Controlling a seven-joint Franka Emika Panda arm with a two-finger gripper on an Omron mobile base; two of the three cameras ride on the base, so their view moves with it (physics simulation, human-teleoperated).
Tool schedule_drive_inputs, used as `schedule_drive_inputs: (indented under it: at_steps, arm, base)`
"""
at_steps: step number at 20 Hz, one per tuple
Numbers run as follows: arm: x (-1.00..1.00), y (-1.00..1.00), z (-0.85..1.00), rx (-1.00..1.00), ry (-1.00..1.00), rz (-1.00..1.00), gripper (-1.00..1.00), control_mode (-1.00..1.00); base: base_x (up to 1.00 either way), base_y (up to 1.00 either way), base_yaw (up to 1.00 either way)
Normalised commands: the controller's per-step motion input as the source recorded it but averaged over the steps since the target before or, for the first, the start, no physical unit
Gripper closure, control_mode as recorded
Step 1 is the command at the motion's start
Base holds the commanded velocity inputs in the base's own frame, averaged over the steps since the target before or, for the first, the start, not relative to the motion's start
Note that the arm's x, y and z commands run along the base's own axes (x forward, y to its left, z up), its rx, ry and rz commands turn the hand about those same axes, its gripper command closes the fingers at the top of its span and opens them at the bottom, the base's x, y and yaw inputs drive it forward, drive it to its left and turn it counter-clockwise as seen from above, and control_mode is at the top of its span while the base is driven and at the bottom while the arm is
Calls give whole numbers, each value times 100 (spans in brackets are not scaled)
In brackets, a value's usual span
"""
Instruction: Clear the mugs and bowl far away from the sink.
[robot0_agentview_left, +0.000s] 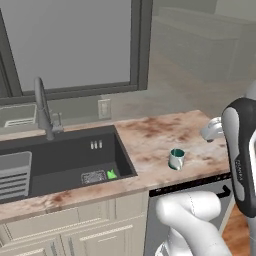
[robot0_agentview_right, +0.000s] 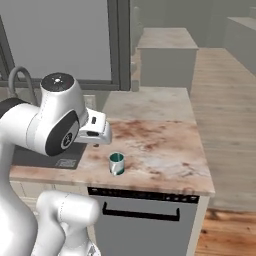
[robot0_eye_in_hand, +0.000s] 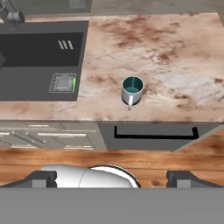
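A teal mug (robot0_eye_in_hand: 132, 89) is seen upright on the marbled table (robot0_eye_in_hand: 183, 57), just beside the sink (robot0_eye_in_hand: 39, 61) and well apart from the end effector (robot0_eye_in_hand: 111, 179), whose fingers are spread wide, gripping nothing. The faucet (robot0_agentview_left: 43, 107) is cut off in the hand view.

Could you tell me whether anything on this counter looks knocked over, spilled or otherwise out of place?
Nothing stands out. The teal mug stands upright on the marbled counter, right of the sink, with no spill around it. The claw is open, well short of the mug.
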Motion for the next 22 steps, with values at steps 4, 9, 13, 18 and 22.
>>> schedule_drive_inputs:
  at_steps: [4, 9, 13, 18, 22]
  arm:
    - [0, 0, 0, 0, 0, 0, -100, 100]
    - [10, 0, -18, 0, 4, 0, -100, -100]
    - [17, 0, -39, 0, 11, -1, -100, -100]
    - [12, 0, -34, 0, 10, -1, -100, -100]
    - [5, 0, -29, -3, 1, 0, -100, -100]
  base:
    - [13, 0, -8]
    - [14, 0, -3]
    - [0, 0, 0]
    - [0, 0, 0]
    - [0, 0, 0]
